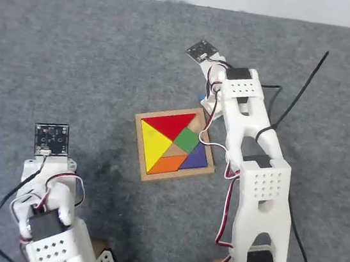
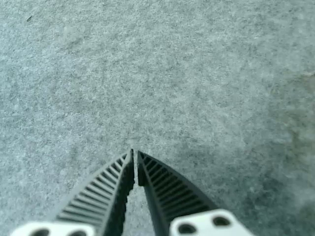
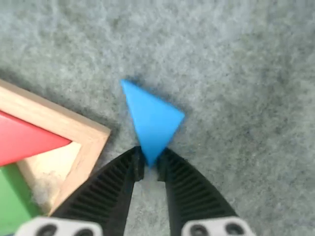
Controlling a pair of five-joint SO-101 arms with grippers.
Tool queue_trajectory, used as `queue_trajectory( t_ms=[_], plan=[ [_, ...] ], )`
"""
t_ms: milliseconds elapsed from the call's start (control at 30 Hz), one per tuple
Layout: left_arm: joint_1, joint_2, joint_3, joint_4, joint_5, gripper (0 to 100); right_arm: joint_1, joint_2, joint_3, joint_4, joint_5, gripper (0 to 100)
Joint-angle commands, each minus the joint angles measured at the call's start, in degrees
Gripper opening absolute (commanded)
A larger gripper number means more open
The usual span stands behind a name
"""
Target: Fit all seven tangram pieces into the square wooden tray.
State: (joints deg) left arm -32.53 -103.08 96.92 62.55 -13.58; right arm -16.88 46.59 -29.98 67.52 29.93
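The square wooden tray (image 1: 139,144) lies mid-table with red (image 1: 170,125), yellow (image 1: 153,146), green (image 1: 188,139), orange (image 1: 169,164) and purple (image 1: 196,158) pieces in it. A blue triangle (image 3: 152,118) lies on the grey mat just outside the tray's far right corner (image 3: 74,130). My right gripper (image 3: 150,167) is shut on the triangle's near tip. Inside that corner, bare wood (image 3: 54,167) shows beside the red piece (image 3: 24,142). My left gripper (image 2: 135,156) is shut with nothing in it, over bare mat at the near left.
The right arm (image 1: 249,154) stretches along the tray's right side, partly over its edge. The left arm (image 1: 48,211) stays at the near left corner. Grey mat surrounds the tray on all sides.
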Motion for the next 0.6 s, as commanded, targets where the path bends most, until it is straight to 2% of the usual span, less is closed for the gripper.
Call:
queue_trajectory(
  t_ms=[0,467,567],
  plan=[
    [0.0,-0.9,-0.5,0.2,-0.6,2,-0.5,-1.4,-1.8,2.0,-0.8,2.0],
    [0.0,-0.9,-0.5,0.2,-0.6,2,-0.8,-7.7,-1.8,6.7,-0.9,2.4],
    [0.0,-0.9,-0.5,0.2,-0.6,2,-0.7,-10.0,-1.8,8.0,-1.0,7.2]
  ],
)
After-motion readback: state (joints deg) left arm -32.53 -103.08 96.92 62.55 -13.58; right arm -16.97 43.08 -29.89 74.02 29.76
